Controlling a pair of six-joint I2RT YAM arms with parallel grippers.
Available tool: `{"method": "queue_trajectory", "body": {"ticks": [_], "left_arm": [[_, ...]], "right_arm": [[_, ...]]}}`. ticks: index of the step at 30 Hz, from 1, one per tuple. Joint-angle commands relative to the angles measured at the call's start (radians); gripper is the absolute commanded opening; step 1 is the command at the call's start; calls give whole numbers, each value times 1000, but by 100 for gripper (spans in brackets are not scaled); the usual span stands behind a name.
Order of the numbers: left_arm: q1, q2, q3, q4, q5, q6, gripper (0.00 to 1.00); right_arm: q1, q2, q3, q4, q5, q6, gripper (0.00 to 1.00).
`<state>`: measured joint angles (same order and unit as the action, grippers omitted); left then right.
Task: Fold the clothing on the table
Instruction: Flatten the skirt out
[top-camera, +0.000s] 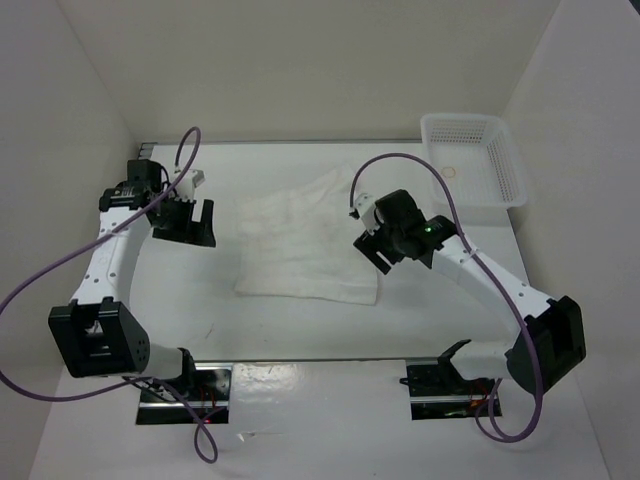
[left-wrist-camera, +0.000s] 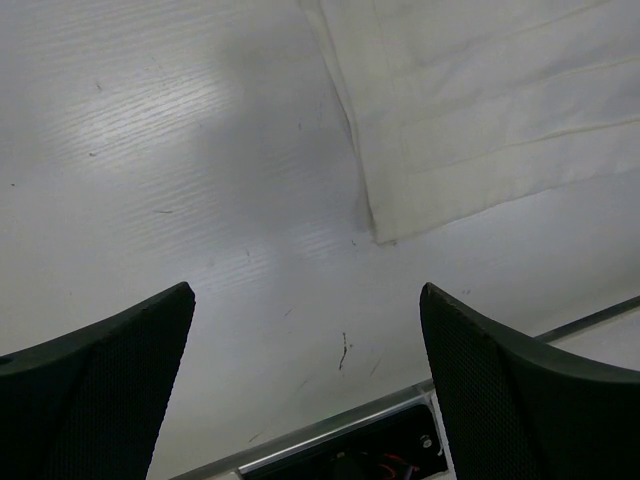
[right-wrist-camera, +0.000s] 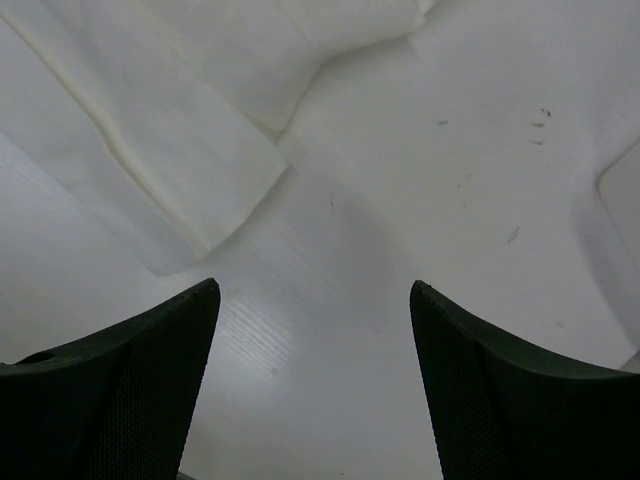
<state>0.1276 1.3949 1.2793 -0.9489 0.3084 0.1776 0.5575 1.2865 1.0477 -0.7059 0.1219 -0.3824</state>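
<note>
Currently clothing (top-camera: 305, 250) lies mid-worktop (top-camera: 300, 330), looks partly folded, right edge uneven. Left tool (left-wrist-camera: 305, 290) spread wide, empty, over bare surface left of it. Right tool (right-wrist-camera: 312, 285) spread, empty, at right edge. Risk: thin layers, so pinch catches top ply only, drags stack, undoes fold.

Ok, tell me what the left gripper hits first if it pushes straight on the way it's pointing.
Most likely bare table: the left gripper points down at it, jaws open. The clothing has its corner further ahead and off to the right, so probably missed, though depth is unclear.
</note>
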Motion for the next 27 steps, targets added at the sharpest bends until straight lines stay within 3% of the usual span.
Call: {"method": "queue_trajectory", "body": {"ticks": [1, 7, 13, 16, 27], "left_arm": [[-5, -59, 48, 33, 34, -33, 99], [15, -201, -35, 85, 12, -43, 99], [102, -350, -130, 117, -8, -75, 99], [116, -370, -143, 118, -8, -75, 99], [147, -370, -152, 127, -8, -75, 99]], "right_arm": [[-2, -40, 64, 56, -111, 36, 81], [62, 128, 205, 56, -202, 71, 81], [221, 445, 418, 63, -47, 223, 81], [231, 534, 483, 52, -38, 269, 81], [242, 691, 486, 108, -10, 324, 81]]}}
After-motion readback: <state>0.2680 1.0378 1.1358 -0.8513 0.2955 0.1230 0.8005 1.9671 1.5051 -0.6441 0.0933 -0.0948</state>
